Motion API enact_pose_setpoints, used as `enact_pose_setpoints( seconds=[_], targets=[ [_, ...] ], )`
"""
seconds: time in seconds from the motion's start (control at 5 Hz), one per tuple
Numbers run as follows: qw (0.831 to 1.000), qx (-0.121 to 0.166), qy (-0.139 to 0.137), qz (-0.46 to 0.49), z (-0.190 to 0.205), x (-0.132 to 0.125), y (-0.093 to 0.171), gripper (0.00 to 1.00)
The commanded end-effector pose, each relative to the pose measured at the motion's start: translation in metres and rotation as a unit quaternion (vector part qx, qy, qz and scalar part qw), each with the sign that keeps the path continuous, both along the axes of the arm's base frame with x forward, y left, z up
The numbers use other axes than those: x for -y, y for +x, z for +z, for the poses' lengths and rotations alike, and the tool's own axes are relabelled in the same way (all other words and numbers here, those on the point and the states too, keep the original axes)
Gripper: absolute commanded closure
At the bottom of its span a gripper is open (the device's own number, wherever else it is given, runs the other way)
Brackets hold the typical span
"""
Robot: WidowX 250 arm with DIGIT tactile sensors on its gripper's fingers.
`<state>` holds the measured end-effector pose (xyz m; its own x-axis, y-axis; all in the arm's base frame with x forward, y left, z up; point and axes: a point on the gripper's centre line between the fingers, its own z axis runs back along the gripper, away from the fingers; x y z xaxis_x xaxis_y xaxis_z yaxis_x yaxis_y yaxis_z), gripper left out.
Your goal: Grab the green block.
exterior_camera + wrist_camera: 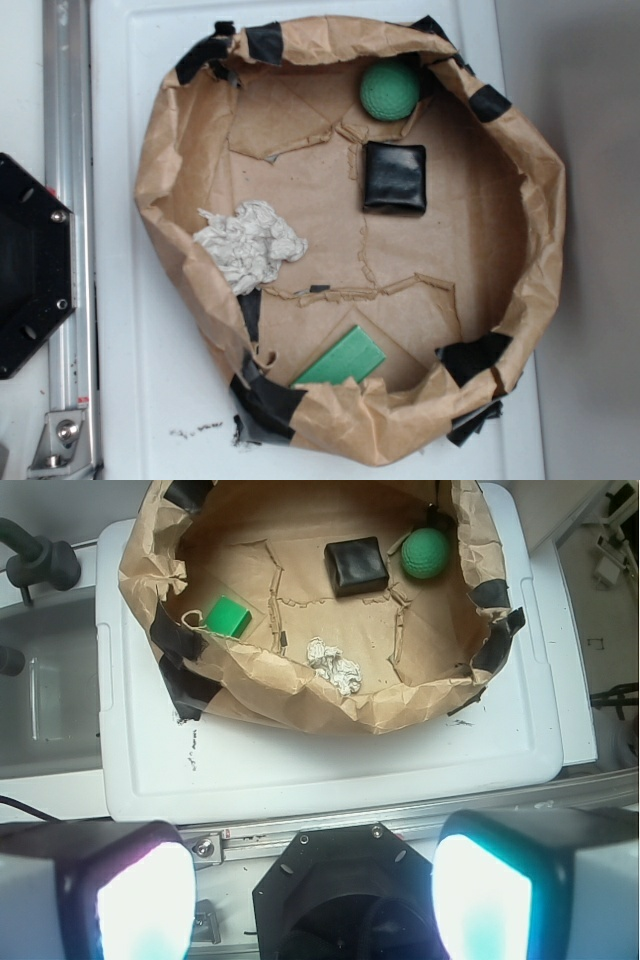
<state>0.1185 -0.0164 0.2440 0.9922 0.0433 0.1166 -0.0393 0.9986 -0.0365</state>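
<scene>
Brown paper enclosure (520, 200) on a white worktop (330, 760), with the pincer (310, 885) held high above and outside it

The green block (341, 361) lay flat on the paper floor against the crumpled wall, in the overhead view at the lower edge near a patch of black tape (265, 395). A black pouch (394, 177) sat toward the opposite side with a dimpled green ball (390, 90) just beyond it, and a wad of white crumpled paper (250, 245) rested well apart from the block. In the wrist view the two pads (145, 900) stood wide apart with nothing between them, far from every object
</scene>
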Motion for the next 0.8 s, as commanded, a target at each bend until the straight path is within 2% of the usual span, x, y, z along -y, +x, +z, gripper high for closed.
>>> enact_pose_setpoints(
  seconds=[0.0, 0.2, 0.4, 0.6],
  targets=[
    [1.000, 0.000, 0.000, 0.000, 0.000, 0.000, 0.000, 0.00],
    [0.998, -0.058, 0.002, 0.026, -0.050, -0.008, 0.045, 0.00],
    [0.989, -0.107, -0.082, 0.065, -0.077, 0.008, 0.081, 0.00],
    [0.971, -0.145, -0.146, 0.123, -0.082, 0.014, 0.107, 0.00]
  ],
)
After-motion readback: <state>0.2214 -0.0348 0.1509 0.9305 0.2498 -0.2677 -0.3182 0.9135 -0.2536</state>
